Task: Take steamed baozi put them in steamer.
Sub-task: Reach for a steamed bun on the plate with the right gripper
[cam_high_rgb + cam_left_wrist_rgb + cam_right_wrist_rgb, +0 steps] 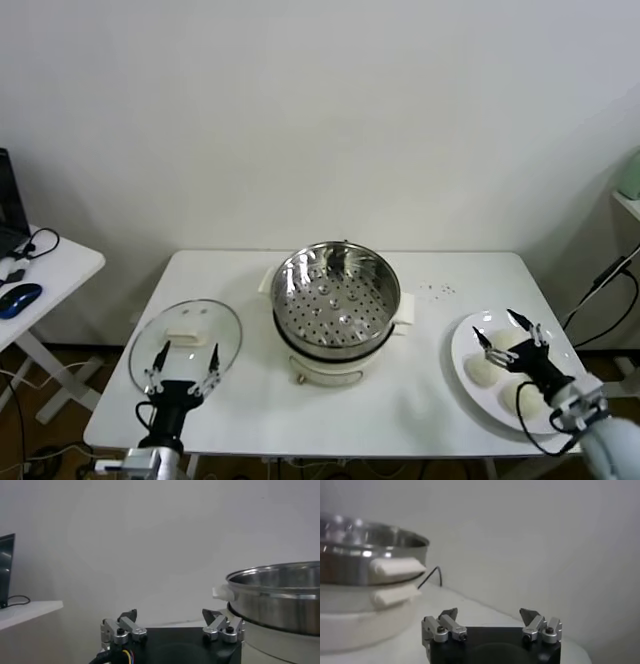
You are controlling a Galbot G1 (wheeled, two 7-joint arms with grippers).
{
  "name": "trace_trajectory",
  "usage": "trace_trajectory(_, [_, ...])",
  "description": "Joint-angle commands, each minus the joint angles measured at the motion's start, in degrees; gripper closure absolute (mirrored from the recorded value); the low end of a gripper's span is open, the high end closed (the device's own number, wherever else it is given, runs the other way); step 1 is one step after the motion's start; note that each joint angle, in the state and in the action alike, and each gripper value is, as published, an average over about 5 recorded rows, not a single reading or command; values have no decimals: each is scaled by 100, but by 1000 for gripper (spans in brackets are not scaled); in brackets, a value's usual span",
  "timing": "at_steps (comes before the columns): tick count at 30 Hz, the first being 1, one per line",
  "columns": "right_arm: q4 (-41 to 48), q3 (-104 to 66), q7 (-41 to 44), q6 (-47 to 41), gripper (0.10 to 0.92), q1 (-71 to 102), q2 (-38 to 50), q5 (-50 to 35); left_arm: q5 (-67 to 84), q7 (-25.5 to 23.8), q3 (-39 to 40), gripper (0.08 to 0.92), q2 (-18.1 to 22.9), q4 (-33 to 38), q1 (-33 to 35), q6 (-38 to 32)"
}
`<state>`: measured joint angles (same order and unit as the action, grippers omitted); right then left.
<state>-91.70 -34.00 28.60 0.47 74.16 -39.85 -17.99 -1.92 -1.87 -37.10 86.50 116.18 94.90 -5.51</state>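
White table (250, 400), steamer (337, 300) at its centre — shiny steel pot with a perforated tray inside, sitting on a white base with side handles, nothing on the tray. Glass lid (186, 343) lies flat on the table at about 9 o'clock from the steamer, near the table's left edge. White plate (470, 370) sits at roughly 3 to 4 o'clock from the steamer, near the right edge, with the steamed baozi (484, 371) on it — cream-white domed buns, partly hidden by the arm (count not clear from here, at least two or three show). Right gripper (505, 333) hangs over the plate, above the buns, jaws spread wide apart, nothing between them; no contact with a bun can be made out. In the right wrist view the right gripper (491, 621) shows both fingers well apart with the steamer (370, 565) rim and a white handle off to one side. Left gripper (186, 362) sits at the front-left of the table, over the near edge of the lid at about 6 o'clock from the lid's centre, jaws apart and empty — parked. Left wrist view gives the same: left gripper (172, 624) fingers apart, steamer (280, 595) wall beside it. Side desk at far left carries a blue mouse (20, 298) and some cable.
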Motion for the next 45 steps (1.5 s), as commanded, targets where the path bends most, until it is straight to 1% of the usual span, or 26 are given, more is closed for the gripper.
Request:
trace_trajectory(1, [1087, 1122, 1181, -107, 203, -1309, 1696, 234, -107, 82, 9, 177, 18, 8, -23, 25])
trace_trajectory(5, [1522, 2171, 2150, -25, 203, -2451, 2258, 435, -54, 143, 7, 177, 30, 51, -43, 28])
trace_trajectory(9, [1799, 3046, 3217, 71, 203, -3397, 2528, 1039, 4, 151, -9, 177, 10, 73, -19, 31])
trace_trajectory(12, [1910, 3338, 3714, 90, 203, -3709, 2606, 1344, 37, 152, -22, 177, 1, 54, -18, 33])
trace_trajectory(15, [2044, 3703, 4072, 176, 203, -4079, 2568, 1847, 77, 159, -18, 177, 2, 31, -47, 41])
trace_trajectory(18, [2315, 4345, 4208, 352, 203, -4801, 2339, 2218, 89, 166, -6, 177, 2, 11, -80, 57])
trace_trajectory(24, [3101, 5803, 4362, 495, 203, -6395, 1573, 2412, 89, 211, -18, 177, 6, 28, -111, 115])
trace_trajectory(28, [3570, 6464, 4456, 562, 203, -7065, 985, 2480, 92, 256, -47, 177, 6, 47, -123, 150])
trace_trajectory(33, [3982, 7059, 4519, 572, 203, -7462, 349, 2527, 106, 316, -80, 177, 13, 56, -161, 193])
trace_trajectory(37, [4336, 7184, 4539, 632, 203, -7496, -37, 2692, 112, 359, -81, 177, 19, 28, -197, 218])
trace_trajectory(45, [4648, 7243, 4571, 710, 203, -7350, -345, 3015, 123, 401, -96, 177, 15, -30, -263, 270])
